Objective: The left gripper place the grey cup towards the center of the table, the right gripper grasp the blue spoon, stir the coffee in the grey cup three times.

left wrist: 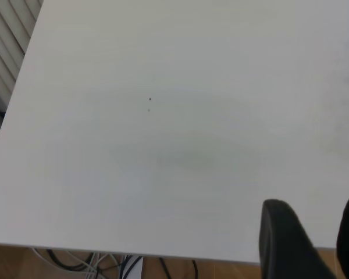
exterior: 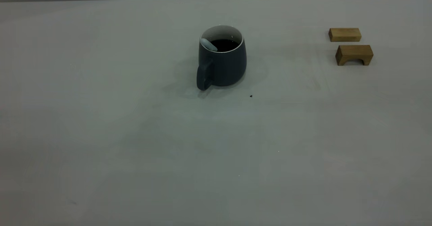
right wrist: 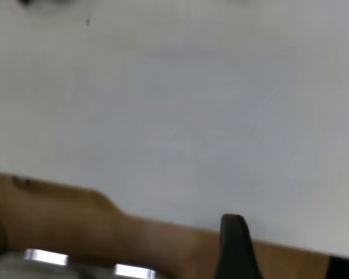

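The grey cup (exterior: 224,65) stands upright near the middle of the table (exterior: 135,145), its handle turned toward the camera. Dark coffee (exterior: 225,45) fills it. The blue spoon (exterior: 208,44) rests inside, its pale handle leaning on the rim above the cup's handle. Neither arm shows in the exterior view. In the left wrist view my left gripper (left wrist: 314,212) hangs open over the table's edge, nothing between its fingers. In the right wrist view my right gripper (right wrist: 291,247) is also open and empty, back at a table edge. The spoon is out of both wrist views; the cup's lower edge just shows at the top left of the right one.
Two wooden blocks lie at the far right of the table: a flat one (exterior: 344,34) and an arch-shaped one (exterior: 354,54) in front of it. A tiny dark speck (exterior: 251,96) sits just in front of the cup. Cables (left wrist: 104,264) hang below the table edge.
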`<state>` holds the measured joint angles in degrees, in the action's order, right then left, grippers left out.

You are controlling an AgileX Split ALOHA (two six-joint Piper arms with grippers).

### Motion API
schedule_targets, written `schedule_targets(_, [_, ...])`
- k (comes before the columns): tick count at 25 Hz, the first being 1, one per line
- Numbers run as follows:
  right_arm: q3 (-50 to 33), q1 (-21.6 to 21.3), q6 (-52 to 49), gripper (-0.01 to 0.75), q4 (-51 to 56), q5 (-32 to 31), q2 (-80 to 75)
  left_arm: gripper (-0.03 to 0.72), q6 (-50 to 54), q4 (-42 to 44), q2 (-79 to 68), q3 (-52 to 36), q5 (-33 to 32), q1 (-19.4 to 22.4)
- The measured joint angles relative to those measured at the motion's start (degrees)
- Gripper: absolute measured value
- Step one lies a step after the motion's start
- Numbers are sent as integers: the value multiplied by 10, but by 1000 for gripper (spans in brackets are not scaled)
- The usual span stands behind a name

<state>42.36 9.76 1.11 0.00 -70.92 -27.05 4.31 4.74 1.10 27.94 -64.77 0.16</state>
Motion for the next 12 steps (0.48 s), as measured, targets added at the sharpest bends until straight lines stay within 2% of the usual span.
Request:
schedule_targets(6, [-81,-68,48,578,18,8,191,299,0,0,0,0,0,0])
schedule_targets(12, [-153,-76,58,578,39,49,258,299,0,0,0,0,0,0])
